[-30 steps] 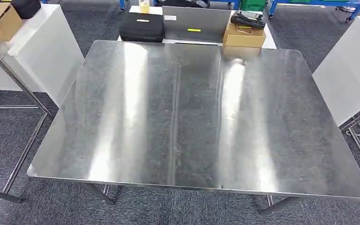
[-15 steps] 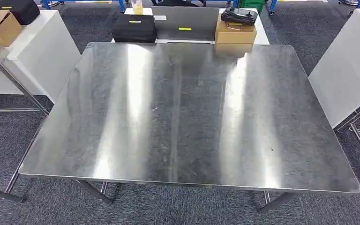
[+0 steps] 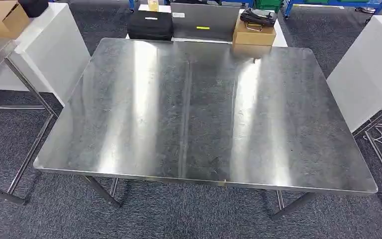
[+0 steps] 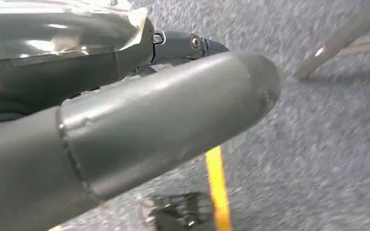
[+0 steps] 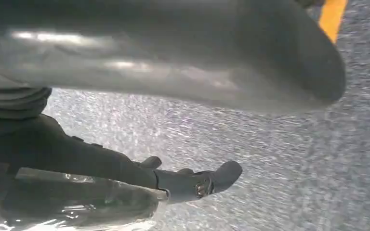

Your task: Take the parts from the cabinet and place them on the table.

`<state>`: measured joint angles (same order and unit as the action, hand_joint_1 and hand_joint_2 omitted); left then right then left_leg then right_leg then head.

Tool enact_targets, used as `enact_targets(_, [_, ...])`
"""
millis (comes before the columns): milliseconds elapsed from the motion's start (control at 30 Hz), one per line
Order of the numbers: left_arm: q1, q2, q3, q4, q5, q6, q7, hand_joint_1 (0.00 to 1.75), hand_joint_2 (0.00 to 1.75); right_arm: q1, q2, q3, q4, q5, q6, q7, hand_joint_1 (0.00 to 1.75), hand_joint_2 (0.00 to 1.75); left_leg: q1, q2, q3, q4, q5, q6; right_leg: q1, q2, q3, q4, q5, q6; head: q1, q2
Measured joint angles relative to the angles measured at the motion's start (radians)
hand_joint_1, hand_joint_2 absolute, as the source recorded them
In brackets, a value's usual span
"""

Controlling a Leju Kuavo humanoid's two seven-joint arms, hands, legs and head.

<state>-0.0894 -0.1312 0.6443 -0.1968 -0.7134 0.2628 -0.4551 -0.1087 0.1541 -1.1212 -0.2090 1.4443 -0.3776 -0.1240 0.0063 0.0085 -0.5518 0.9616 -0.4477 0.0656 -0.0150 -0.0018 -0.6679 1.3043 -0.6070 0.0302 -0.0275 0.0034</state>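
Grey speckled carpet (image 3: 179,219) covers the floor of a workshop, and in the middle of the head view stands a large steel table (image 3: 199,109) on thin metal legs. Its top is brushed and scuffed, with a seam running down the middle and two broad bands of reflected light.

Past the far edge of the table sit a black case (image 3: 150,25), a grey panel (image 3: 205,20) with a small yellow label, and a cardboard box (image 3: 253,34) with a dark device lying on top of it. White side tables stand at the left (image 3: 45,45) and at the right (image 3: 368,69), and the left one carries another cardboard carton (image 3: 0,17).

Both arms hang down over the carpet. In the left wrist view the left hand (image 4: 139,62) is empty and wrapped in shiny clear plastic (image 4: 53,24); the thick grey thumb lies across the front and a dark finger reaches past the wrapping's crumpled edge. The hand looks dark through the glossy, wrinkled plastic. A yellow floor line (image 4: 217,187) crosses the carpet beneath.

In the right wrist view the right hand (image 5: 139,139) is empty too and wrapped in clear plastic (image 5: 77,202), with its dark fingers (image 5: 197,183) stretching out past the wrapping. This wrapping is likewise crinkled and reflective, with the dark hand inside.
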Motion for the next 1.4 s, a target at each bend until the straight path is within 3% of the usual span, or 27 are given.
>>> enact_targets(33, [0.0,-0.002,-0.005,0.0,-0.001,-0.001,0.003,0.0,0.0,0.0,-0.003,0.0,0.0,0.001,0.0,0.006,0.0,0.0,0.001,0.0,-0.01,0.002,0.008,-0.003,-0.003,0.0,0.031,-0.029,0.021,0.015,0.001,0.0])
enact_targets(100, [0.0,-0.009,-0.006,0.0,-0.006,-0.003,0.005,0.0,0.0,-0.001,-0.005,0.005,0.0,0.009,0.001,0.023,0.0,0.0,0.003,0.0,-0.028,0.009,0.018,-0.013,-0.01,0.0,0.148,-0.194,0.074,0.037,0.0,0.0])
enact_targets(133, [0.0,-0.01,-0.007,0.0,-0.01,-0.005,0.005,0.0,0.0,-0.002,-0.006,0.006,0.0,0.014,0.003,0.035,0.0,0.0,0.003,0.0,-0.029,0.019,0.022,-0.018,-0.015,0.0,0.212,-0.29,0.079,0.038,0.002,0.0])
enact_targets(167, [0.0,-0.011,-0.01,0.0,-0.011,-0.008,0.005,0.0,0.0,-0.004,-0.006,0.008,0.0,0.021,0.01,0.049,0.0,0.0,-0.003,0.0,-0.043,0.032,0.025,-0.024,-0.005,0.003,0.246,-0.35,0.068,0.033,0.005,0.0])
enact_targets(267, [0.0,-0.018,-0.015,0.0,-0.013,-0.01,0.003,0.0,0.0,0.0,-0.008,0.013,0.0,0.026,0.015,0.064,0.0,0.0,-0.002,-0.001,-0.048,0.034,0.044,-0.041,0.002,0.008,0.213,-0.331,0.073,0.019,0.001,0.0])
enact_targets(300, [0.002,-0.018,-0.016,0.0,-0.013,-0.01,0.003,0.0,0.0,0.001,-0.007,0.013,0.001,0.027,0.016,0.066,0.0,0.0,0.0,-0.004,-0.055,0.037,0.046,-0.047,-0.01,0.007,0.208,-0.335,0.082,0.005,0.0,0.0])
enact_targets(333, [0.001,-0.018,-0.016,0.0,-0.013,-0.01,0.003,0.0,0.0,-0.001,-0.006,0.014,0.001,0.028,0.016,0.067,0.0,0.0,0.006,-0.007,-0.063,0.053,0.013,-0.054,-0.016,0.001,0.2,-0.334,0.091,-0.009,-0.001,0.0])
enact_targets(400, [0.001,-0.021,-0.019,0.0,-0.013,-0.01,0.003,0.0,0.0,-0.001,-0.007,0.015,0.001,0.029,0.016,0.067,0.0,0.0,0.008,-0.007,-0.094,0.157,-0.107,-0.061,-0.013,-0.003,0.177,-0.334,0.109,-0.035,-0.005,0.0])
enact_targets(467, [0.002,-0.021,-0.02,0.0,-0.015,-0.01,0.003,0.0,0.0,0.0,-0.007,0.015,0.001,0.029,0.016,0.069,0.0,0.0,0.009,-0.007,-0.127,0.298,-0.185,-0.068,-0.007,-0.007,0.151,-0.332,0.13,-0.038,-0.004,0.0])
enact_targets(500, [0.002,-0.021,-0.02,0.0,-0.015,-0.01,0.003,0.0,0.0,0.0,-0.007,0.015,0.001,0.029,0.016,0.071,0.0,0.0,0.01,-0.007,-0.127,0.334,-0.181,-0.07,-0.006,-0.007,0.142,-0.329,0.141,-0.036,-0.004,0.0])
enact_targets(567, [0.001,-0.021,-0.02,0.0,-0.015,-0.01,0.003,0.0,0.0,0.0,-0.007,0.016,0.001,0.032,0.014,0.078,0.0,0.0,0.013,-0.007,-0.067,0.281,-0.112,-0.068,-0.006,-0.007,0.112,-0.32,0.159,-0.03,-0.005,0.0])
enact_targets(633, [0.001,-0.021,-0.02,0.0,-0.018,-0.01,0.003,0.0,0.0,0.0,-0.006,0.019,0.001,0.038,0.011,0.09,0.0,0.0,0.016,-0.007,0.058,0.111,-0.066,-0.062,-0.007,-0.007,0.091,-0.31,0.17,-0.019,-0.004,0.0])
enact_targets(667, [-0.002,-0.021,-0.02,0.0,-0.019,-0.01,0.003,0.0,0.0,0.0,-0.006,0.022,0.001,0.042,0.004,0.095,0.0,0.0,0.014,-0.01,0.102,0.038,-0.098,-0.058,-0.003,-0.006,0.085,-0.307,0.177,-0.011,-0.005,0.0])
enact_targets(767, [0.0,-0.022,-0.019,0.0,-0.02,-0.012,0.003,0.0,0.0,-0.002,-0.003,0.031,0.001,0.045,-0.006,0.098,0.0,0.0,0.001,-0.013,0.093,0.027,-0.09,-0.044,-0.004,-0.009,0.08,-0.311,0.201,0.011,-0.003,0.0])
enact_targets(833, [-0.002,-0.024,-0.019,0.0,-0.021,-0.012,0.002,0.0,0.0,0.0,-0.003,0.031,0.001,0.046,-0.011,0.098,0.0,0.0,0.008,-0.004,0.073,0.013,-0.061,-0.017,-0.001,-0.009,0.073,-0.304,0.202,0.022,0.0,0.0])
enact_targets(900, [-0.005,-0.024,-0.019,0.0,-0.021,-0.012,0.0,0.0,0.0,0.001,-0.003,0.033,0.002,0.047,-0.015,0.099,0.0,0.0,0.003,-0.002,0.045,0.011,-0.038,0.003,-0.002,-0.004,0.031,-0.22,0.099,-0.002,0.007,0.0])
enact_targets(933, [-0.005,-0.023,-0.019,0.0,-0.021,-0.012,0.0,0.0,0.0,0.001,-0.003,0.033,0.002,0.047,-0.016,0.099,0.0,0.0,0.001,0.0,0.028,0.012,-0.024,0.003,-0.002,-0.003,0.013,-0.143,0.041,-0.009,0.009,0.0])
enact_targets(967, [-0.005,-0.023,-0.019,0.0,-0.021,-0.012,0.0,0.0,0.0,0.001,-0.003,0.033,0.002,0.048,-0.017,0.1,0.0,0.0,-0.001,0.001,0.01,0.013,-0.01,0.004,-0.002,-0.003,-0.004,-0.061,-0.001,-0.008,0.008,0.0])
enact_targets(1000, [-0.005,-0.023,-0.019,0.0,-0.021,-0.012,0.0,0.0,0.0,0.001,-0.003,0.034,0.002,0.05,-0.024,0.103,0.0,0.0,-0.002,0.002,-0.007,0.014,0.002,0.003,-0.002,-0.002,-0.008,-0.007,-0.011,0.001,0.009,0.0])
enact_targets(1033, [-0.004,-0.024,-0.019,0.0,-0.022,-0.012,0.0,0.0,0.0,0.001,-0.003,0.035,0.002,0.05,-0.035,0.109,0.0,0.0,-0.003,0.004,-0.025,0.015,0.015,0.001,-0.002,-0.002,0.006,0.008,0.004,0.014,0.008,0.0])
enact_targets(1100, [-0.004,-0.026,-0.019,0.0,-0.025,-0.011,0.002,0.0,0.0,0.001,-0.005,0.035,0.002,0.05,-0.039,0.116,0.0,0.0,-0.004,0.005,-0.051,0.019,0.038,-0.004,-0.001,-0.002,0.092,-0.081,0.067,0.036,0.008,0.0])
enact_targets(1133, [-0.005,-0.026,-0.019,0.0,-0.027,-0.011,0.003,0.0,0.0,-0.001,-0.006,0.037,0.002,0.052,-0.039,0.116,0.0,0.0,-0.004,0.004,-0.066,0.023,0.051,-0.009,-0.001,-0.002,0.169,-0.185,0.081,0.034,0.01,0.0])
enact_targets(1200, [-0.005,-0.028,-0.019,0.0,-0.027,-0.01,0.003,0.0,0.0,-0.007,-0.01,0.038,0.001,0.052,-0.037,0.107,0.0,0.0,-0.011,0.003,-0.08,0.032,0.067,-0.02,0.013,-0.002,0.291,-0.368,0.048,0.014,0.011,0.0])
enact_targets(1267, [-0.006,-0.028,-0.019,0.0,-0.027,-0.009,0.002,0.0,0.0,-0.006,-0.012,0.038,0.001,0.052,-0.037,0.103,0.0,0.0,-0.009,0.006,-0.083,0.029,0.088,-0.029,0.016,0.001,0.271,-0.367,0.048,0.002,0.004,0.0])
enact_targets(1300, [-0.004,-0.028,-0.019,0.0,-0.027,-0.009,0.002,0.0,0.0,-0.004,-0.013,0.038,0.002,0.052,-0.037,0.103,0.0,1.75,-0.008,0.006,-0.085,0.026,0.098,-0.038,0.017,0.0,0.265,-0.362,0.055,-0.007,0.003,0.0])
enact_targets(1333, [0.001,-0.027,-0.019,0.0,-0.027,-0.009,0.002,0.0,0.0,-0.001,-0.011,0.038,0.003,0.051,-0.037,0.104,0.0,1.75,-0.005,0.003,-0.094,0.029,0.103,-0.042,-0.006,-0.002,0.254,-0.367,0.071,-0.018,0.004,0.0])
enact_targets(1400, [0.002,-0.027,-0.019,0.0,-0.027,-0.009,0.002,0.0,0.0,-0.004,-0.013,0.038,0.003,0.05,-0.037,0.109,0.0,1.75,0.001,-0.005,-0.117,0.097,-0.025,-0.055,-0.006,-0.009,0.227,-0.364,0.097,-0.042,-0.004,0.0])
